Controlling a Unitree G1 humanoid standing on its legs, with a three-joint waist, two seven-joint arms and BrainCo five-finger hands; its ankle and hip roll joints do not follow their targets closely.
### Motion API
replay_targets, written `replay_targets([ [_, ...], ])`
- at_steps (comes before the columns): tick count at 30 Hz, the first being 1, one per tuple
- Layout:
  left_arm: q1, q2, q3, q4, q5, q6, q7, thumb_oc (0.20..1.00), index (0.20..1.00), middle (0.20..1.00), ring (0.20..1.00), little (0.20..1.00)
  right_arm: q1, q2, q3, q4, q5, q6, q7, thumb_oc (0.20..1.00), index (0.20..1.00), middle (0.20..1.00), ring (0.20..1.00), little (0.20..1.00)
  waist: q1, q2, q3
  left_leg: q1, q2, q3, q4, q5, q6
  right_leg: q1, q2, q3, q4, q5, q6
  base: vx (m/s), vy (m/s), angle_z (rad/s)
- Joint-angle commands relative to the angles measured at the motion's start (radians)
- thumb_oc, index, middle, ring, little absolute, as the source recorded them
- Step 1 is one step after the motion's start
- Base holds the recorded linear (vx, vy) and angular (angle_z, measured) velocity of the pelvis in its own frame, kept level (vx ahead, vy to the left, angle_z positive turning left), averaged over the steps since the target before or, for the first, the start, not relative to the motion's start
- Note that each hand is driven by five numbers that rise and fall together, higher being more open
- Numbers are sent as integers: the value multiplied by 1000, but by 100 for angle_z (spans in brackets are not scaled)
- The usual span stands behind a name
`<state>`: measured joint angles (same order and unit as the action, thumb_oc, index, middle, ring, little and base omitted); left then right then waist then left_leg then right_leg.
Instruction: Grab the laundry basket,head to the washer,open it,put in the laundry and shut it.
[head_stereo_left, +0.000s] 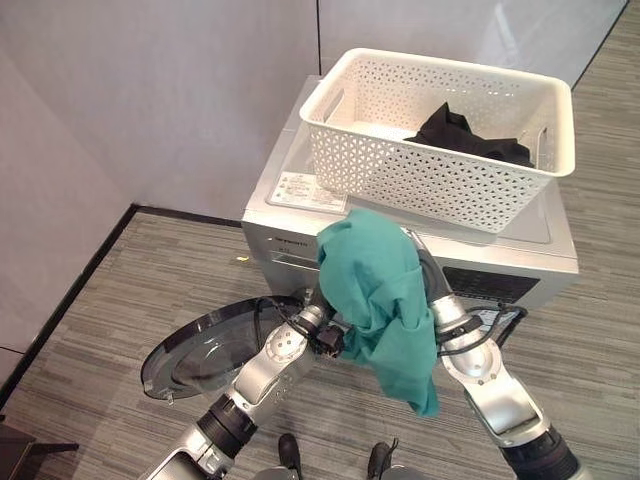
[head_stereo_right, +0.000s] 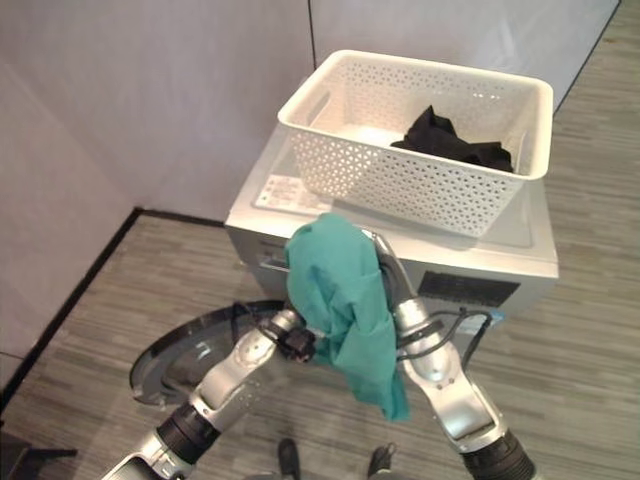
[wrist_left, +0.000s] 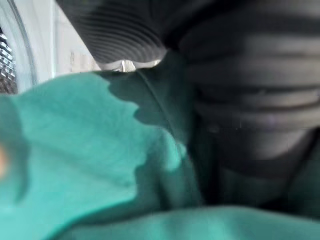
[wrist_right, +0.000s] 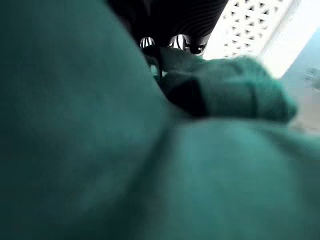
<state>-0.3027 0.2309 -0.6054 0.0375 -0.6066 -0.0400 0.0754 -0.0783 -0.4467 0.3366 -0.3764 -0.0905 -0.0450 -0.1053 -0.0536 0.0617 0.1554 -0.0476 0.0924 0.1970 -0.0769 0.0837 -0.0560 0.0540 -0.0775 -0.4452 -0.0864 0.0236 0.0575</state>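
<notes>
With the white basket (head_stereo_left: 440, 140) parked on the washer (head_stereo_left: 300, 215) at 12 o'clock and its door (head_stereo_left: 205, 345) open, both hands, fingers hidden, seemingly carry the teal garment (head_stereo_left: 385, 300) toward the drum.

Teal cloth (head_stereo_left: 380, 300) — cream lattice basket (head_stereo_left: 440, 170) (black garment (head_stereo_left: 470, 135) inside) — silver-grey washer (head_stereo_left: 290, 215)

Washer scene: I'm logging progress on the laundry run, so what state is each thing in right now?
Washer: upright, basket on its top.
Washer door: swung open.
Laundry basket: upright on the washer, not empty.
Black garment: crumpled inside the basket.
Teal garment: out of the basket, hanging draped over both hands in front of the washer.
Left hand: under the cloth, fingers hidden.
Right hand: under the cloth, fingers hidden.
</notes>
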Motion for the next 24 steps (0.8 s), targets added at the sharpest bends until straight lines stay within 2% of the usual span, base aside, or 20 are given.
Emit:
replay_targets([
  [1,-116,-11,50,-48,14,-72,13,1000,1000,1000,1000,1000,-20,-23,-1,-78,37,-57,44,200,200,200,200,200,-10,-39,40,-37,-7,94,-5,-24,-8,83,3,25,18,-194,-1,-47,54,12],
  [6,-55,3,71,-48,3,-81,10,1000,1000,1000,1000,1000,-5,-23,30,-69,59,-65,74,200,200,200,200,200,-2,-40,43,-42,-12,95,-5,-27,-5,80,-5,20,19,-189,4,-9,27,5],
  [10,14,2,76,-31,-39,-90,-9,1000,1000,1000,1000,1000,0,-26,51,-54,90,-75,89,200,200,200,200,200,5,-55,42,-42,-14,102,-2,-31,-3,81,-6,20,23,-191,4,0,0,0],
  [20,-3,-3,70,-39,-52,-119,-11,1000,1000,1000,1000,1000,31,-43,36,-42,105,-94,85,200,200,200,200,200,2,-73,34,-56,-17,109,-2,-29,-2,79,-5,11,26,-195,2,2,2,1],
  [21,-12,-13,70,-28,-59,-126,-4,576,576,576,576,576,31,-39,35,-39,104,-98,81,200,200,200,200,200,0,-74,30,-56,-19,113,-3,-31,-1,80,-6,5,26,-195,4,18,16,7],
  [22,-17,-20,70,-20,-62,-129,2,413,413,413,413,413,30,-37,37,-36,102,-99,77,200,200,200,200,200,-1,-74,28,-56,-20,114,-3,-32,0,80,-7,3,28,-196,4,14,12,7],
  [24,-27,-36,65,-7,-72,-136,14,200,200,200,200,200,28,-33,43,-31,99,-98,71,200,200,200,200,200,-3,-76,29,-55,-22,116,-3,-30,2,78,-9,0,35,-198,3,12,14,8],
])
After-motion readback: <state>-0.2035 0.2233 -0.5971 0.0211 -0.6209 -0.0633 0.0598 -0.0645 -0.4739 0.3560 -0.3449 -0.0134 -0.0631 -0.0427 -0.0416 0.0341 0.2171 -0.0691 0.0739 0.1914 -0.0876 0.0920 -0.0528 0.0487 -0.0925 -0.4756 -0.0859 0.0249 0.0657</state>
